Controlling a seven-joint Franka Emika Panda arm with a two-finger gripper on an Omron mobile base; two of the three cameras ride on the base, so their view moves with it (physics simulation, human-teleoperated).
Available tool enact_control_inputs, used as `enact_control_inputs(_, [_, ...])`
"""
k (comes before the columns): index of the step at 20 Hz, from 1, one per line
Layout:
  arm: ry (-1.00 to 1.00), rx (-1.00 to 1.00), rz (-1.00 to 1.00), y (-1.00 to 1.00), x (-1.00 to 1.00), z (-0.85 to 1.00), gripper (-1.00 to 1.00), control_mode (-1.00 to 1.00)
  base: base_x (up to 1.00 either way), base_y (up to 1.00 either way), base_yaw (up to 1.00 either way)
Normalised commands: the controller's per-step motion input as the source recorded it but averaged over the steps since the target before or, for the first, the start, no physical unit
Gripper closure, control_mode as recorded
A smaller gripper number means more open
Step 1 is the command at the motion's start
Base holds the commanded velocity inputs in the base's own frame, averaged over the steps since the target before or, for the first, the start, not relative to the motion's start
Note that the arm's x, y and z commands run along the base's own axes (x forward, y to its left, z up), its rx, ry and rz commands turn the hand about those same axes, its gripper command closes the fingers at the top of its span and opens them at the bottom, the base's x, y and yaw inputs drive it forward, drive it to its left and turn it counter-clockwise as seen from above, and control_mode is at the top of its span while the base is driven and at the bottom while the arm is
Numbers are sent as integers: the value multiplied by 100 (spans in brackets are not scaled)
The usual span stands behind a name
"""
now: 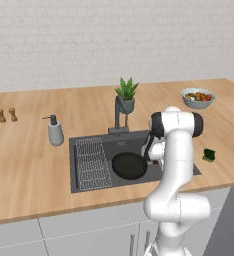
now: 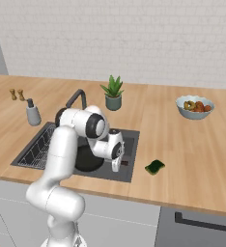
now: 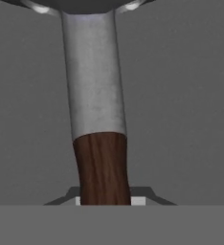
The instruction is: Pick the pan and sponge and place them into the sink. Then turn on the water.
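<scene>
You're facing a white brick wall (image 1: 114, 40) at twelve o'clock, wooden counter (image 1: 24, 165) beneath, pale cabinets (image 1: 79, 227) below.

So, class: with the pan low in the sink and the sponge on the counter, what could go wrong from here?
1. The end effector sits low by the pan's handle; lifting out carelessly could drag the pan or clip the sink wall.
2. The sponge lies near the counter edge and could be nudged off.
3. The faucet stands close behind the arm's path.
</scene>
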Motion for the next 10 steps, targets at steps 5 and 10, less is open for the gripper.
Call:
enact_control_inputs(5, [0,0,0,0,0,19,-100,-100,0,0,0])
enact_control_inputs(10, [0,0,0,0,-2,64,-100,-100,0,0,0])
